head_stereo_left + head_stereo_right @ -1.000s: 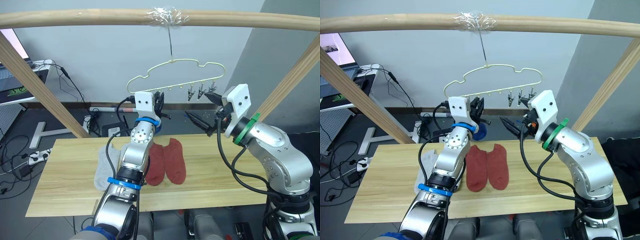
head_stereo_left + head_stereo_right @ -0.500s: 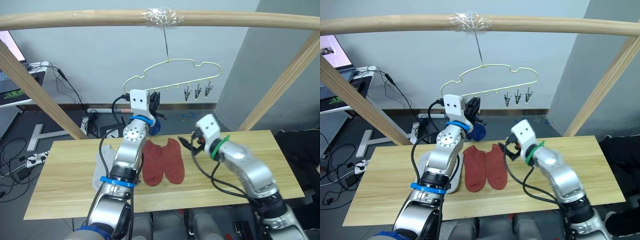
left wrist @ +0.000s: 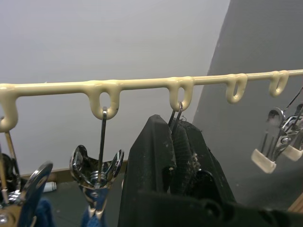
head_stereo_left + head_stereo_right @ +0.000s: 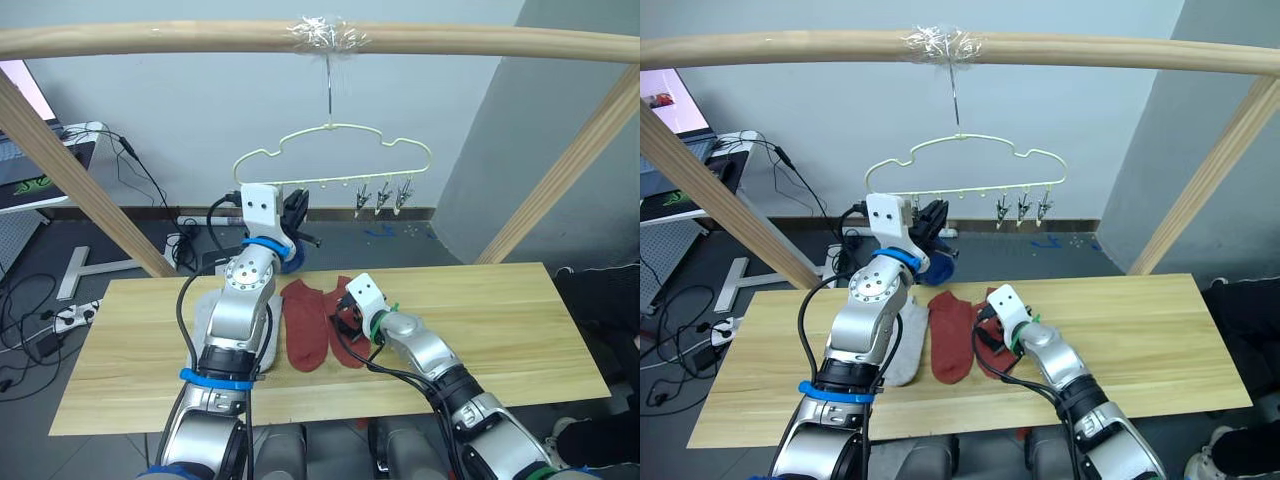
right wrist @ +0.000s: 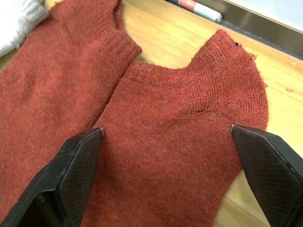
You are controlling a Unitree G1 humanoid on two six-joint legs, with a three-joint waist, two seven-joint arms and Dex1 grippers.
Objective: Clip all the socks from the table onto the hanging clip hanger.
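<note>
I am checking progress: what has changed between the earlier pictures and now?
The right gripper came down from beside the pale yellow-green wire clip hanger to the two rust red knit socks on the light wooden table, fingers open over one. The left gripper stays shut at a metal clip.

Bright, even indoor light with soft shadows; the near black fingers (image 3: 175,170) in the left wrist view are blurred.

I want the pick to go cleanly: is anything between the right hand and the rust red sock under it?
Nothing visible. The open right hand straddles the rust red knit ankle sock lying flat on the light wooden plank table, its twin alongside.
</note>
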